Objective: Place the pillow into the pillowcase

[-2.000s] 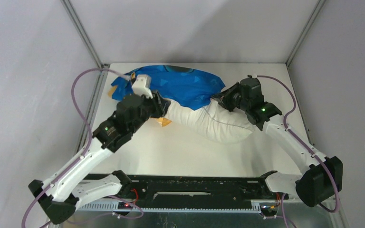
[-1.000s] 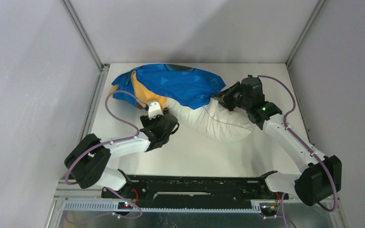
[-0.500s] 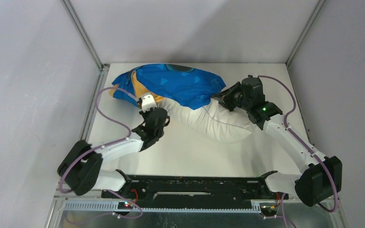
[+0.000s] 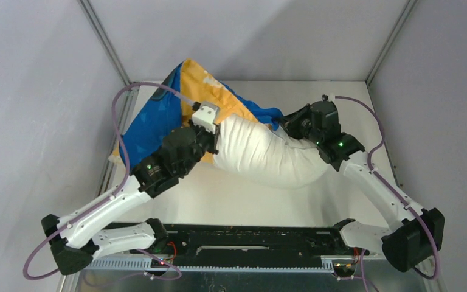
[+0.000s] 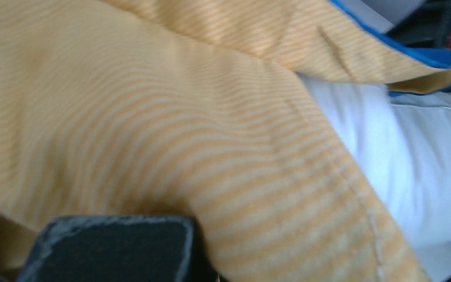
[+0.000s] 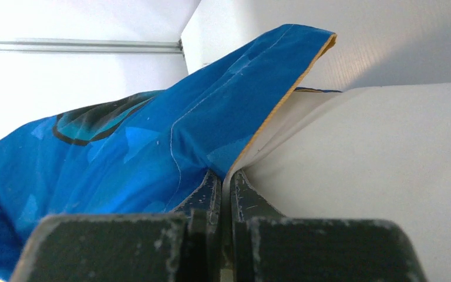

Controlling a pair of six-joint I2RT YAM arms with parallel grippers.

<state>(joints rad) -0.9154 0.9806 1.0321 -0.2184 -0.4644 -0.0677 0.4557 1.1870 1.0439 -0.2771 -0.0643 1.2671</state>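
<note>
- The left gripper, left of centre in the overhead view, is clenched on the pillowcase. In its wrist view orange-yellow cloth drapes right over the one finger pad that shows.
- The pillowcase stands up in a peak at the upper left, against the back wall. Its blue face falls to the left and its orange-yellow face slopes right toward the middle.
- The pillow lies across the middle of the table. Its upper edge is tucked under the cloth, and most of its white bulk is outside the case.
- The right gripper, at the upper right, is pinched tight. Its wrist view shows the fingers closed on the hem of the pillowcase, blue outside and orange within, with the pillow pressed alongside.
</note>
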